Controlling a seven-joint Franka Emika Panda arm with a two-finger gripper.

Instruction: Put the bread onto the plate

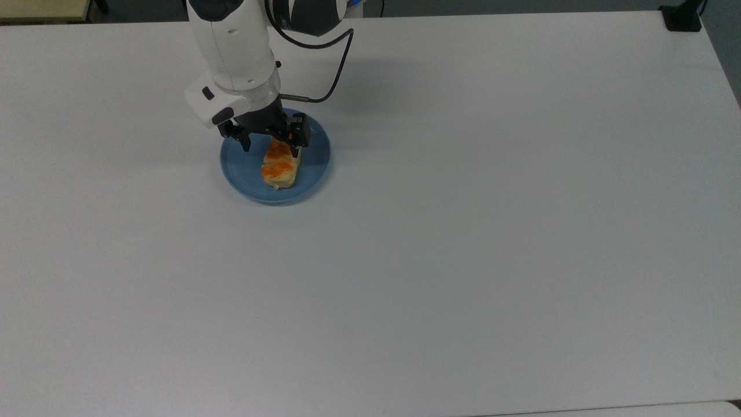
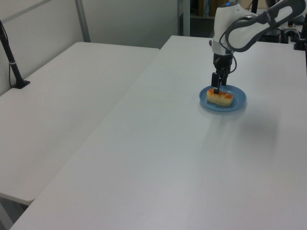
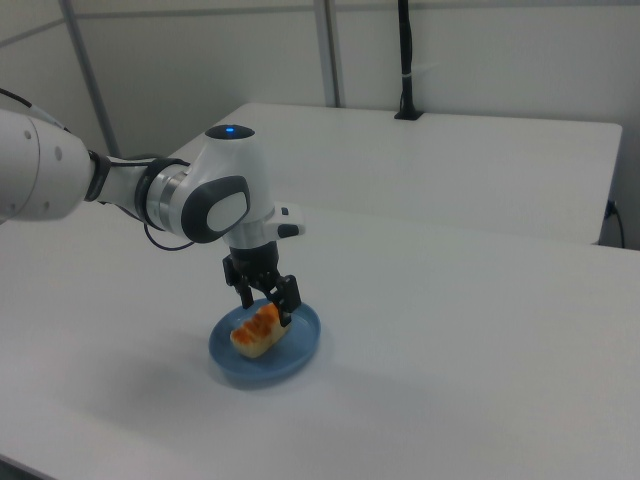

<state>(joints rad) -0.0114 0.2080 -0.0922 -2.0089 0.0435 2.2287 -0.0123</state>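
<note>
Small oblong pale-yellow bread roll (image 1: 281, 167) with orange-glazed ridges across its top, lying flat inside a round, shallow, plain blue plate (image 1: 240, 172) with a raised rim. Plate set on a wide white desk (image 1: 463, 231), toward the top view's upper left. Black two-finger tool (image 1: 270, 146) of a white robot arm (image 1: 234, 40) poised directly over the roll's far end, fingers spread apart, one on each side of the roll, gripping nothing. Black cable (image 1: 336, 63) looping from the wrist. Second white desk (image 2: 62, 96) alongside in the left view. Far rim of the plate hidden behind the tool in the top view; contact between fingertips and roll hard to make out.
</note>
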